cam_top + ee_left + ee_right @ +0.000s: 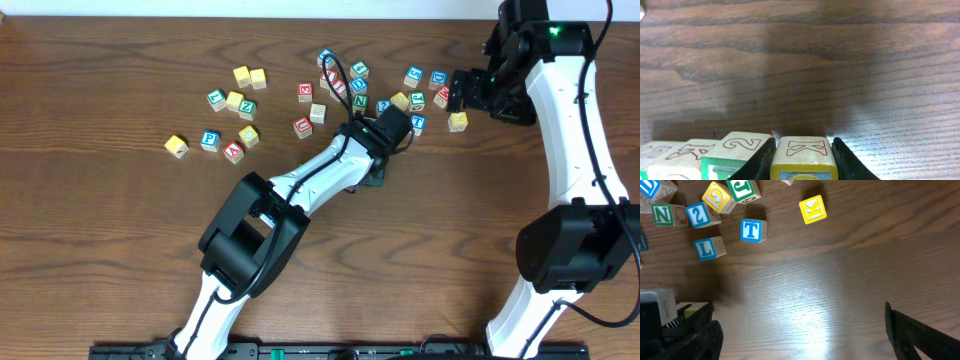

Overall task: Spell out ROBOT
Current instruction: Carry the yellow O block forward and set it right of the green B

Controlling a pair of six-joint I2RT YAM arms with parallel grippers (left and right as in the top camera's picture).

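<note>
Lettered wooden blocks lie scattered on the wooden table (120, 230). My left gripper (803, 160) is shut on a yellow block with a K on top (805, 150). A green block marked 2 (740, 145) and other blocks sit just left of it. From overhead the left gripper (376, 172) is at the table's middle, its block hidden under the wrist. My right gripper (802, 340) is wide open and empty over bare wood, and it shows at the back right in the overhead view (462, 90). A blue T block (753, 230) and another yellow K block (812, 210) lie ahead of it.
One group of blocks lies at the back left (235, 105), another at the back middle (345, 85). In the right wrist view there are a blue L block (709, 248), a blue 2 block (699, 215) and a green N block (662, 215).
</note>
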